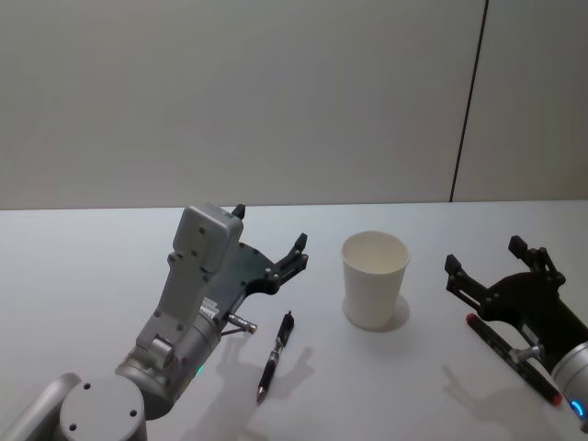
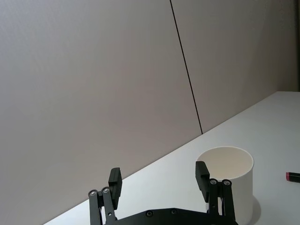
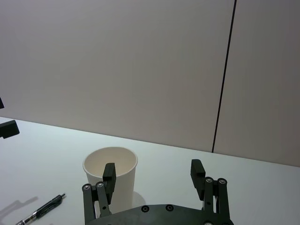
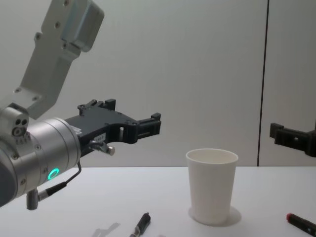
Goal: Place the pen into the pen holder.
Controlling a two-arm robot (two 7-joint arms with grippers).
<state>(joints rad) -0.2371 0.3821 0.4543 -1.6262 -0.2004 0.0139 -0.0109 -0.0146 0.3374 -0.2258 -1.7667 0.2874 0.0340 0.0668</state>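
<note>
Across the upper half of the head view runs a plain grey wall, split near the right by one dark vertical seam. Below it, the white table fills the lower half.

Left arm: rises from the lower left corner and bends forward. The left gripper hangs above the table at left of centre, fingers spread apart and holding nothing, and points toward the cup.

Right gripper: enters from the lower right edge and hangs above the table right of the cup, fingers likewise apart and empty.

Pen holder: a white paper cup, upright at centre frame between the two grippers and apart from both.

Red-tipped marker: lies flat at lower right, partly covered by the right gripper.

Pen: black, lying flat at lower centre, left of the cup and clear of it, beside the left arm. Neither gripper touches it.
</note>
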